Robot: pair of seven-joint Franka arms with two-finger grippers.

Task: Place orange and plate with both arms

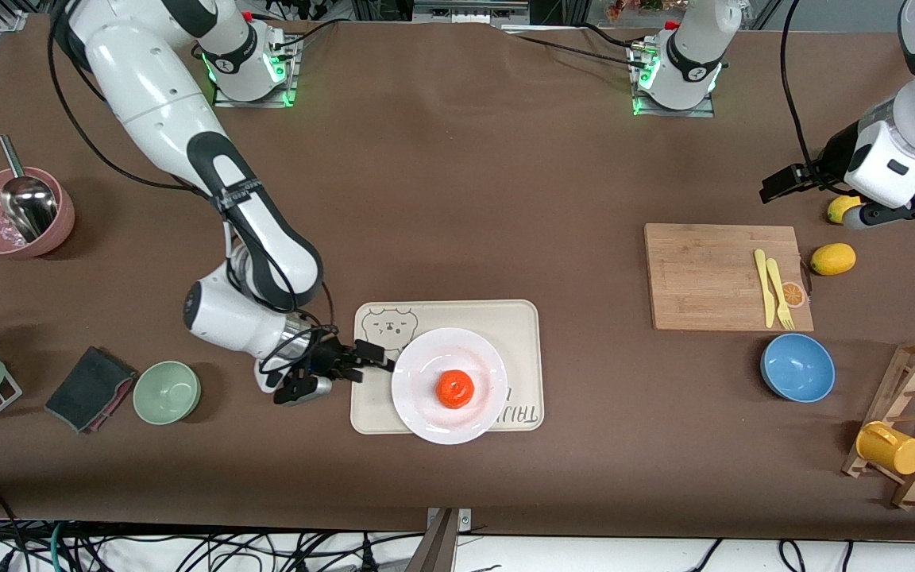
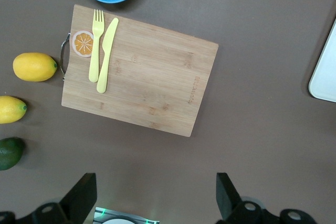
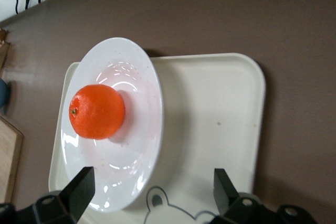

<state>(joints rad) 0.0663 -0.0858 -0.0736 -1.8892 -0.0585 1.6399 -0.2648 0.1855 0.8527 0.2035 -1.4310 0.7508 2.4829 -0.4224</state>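
Observation:
The orange [image 1: 454, 388] [image 3: 97, 111] rests in the middle of the white plate [image 1: 426, 413] [image 3: 152, 93]. The plate lies on the cream bear-print tray [image 1: 517, 334] [image 3: 220, 108]. My right gripper [image 1: 366, 361] [image 3: 152, 192] is open, low over the tray's edge at the right arm's end, just beside the plate's rim and holding nothing. My left gripper [image 1: 906, 208] [image 2: 156, 198] hangs open and empty above the table at the left arm's end, near the lemons.
A wooden cutting board [image 1: 716, 274] [image 2: 152, 77] carries a yellow knife and fork [image 1: 775, 290]. Two lemons [image 1: 832, 258] and a blue bowl [image 1: 797, 367] lie near it. A mug rack [image 1: 914, 421], green bowl [image 1: 167, 391], dark cloth [image 1: 90, 388] and pink bowl [image 1: 17, 213] line the table's ends.

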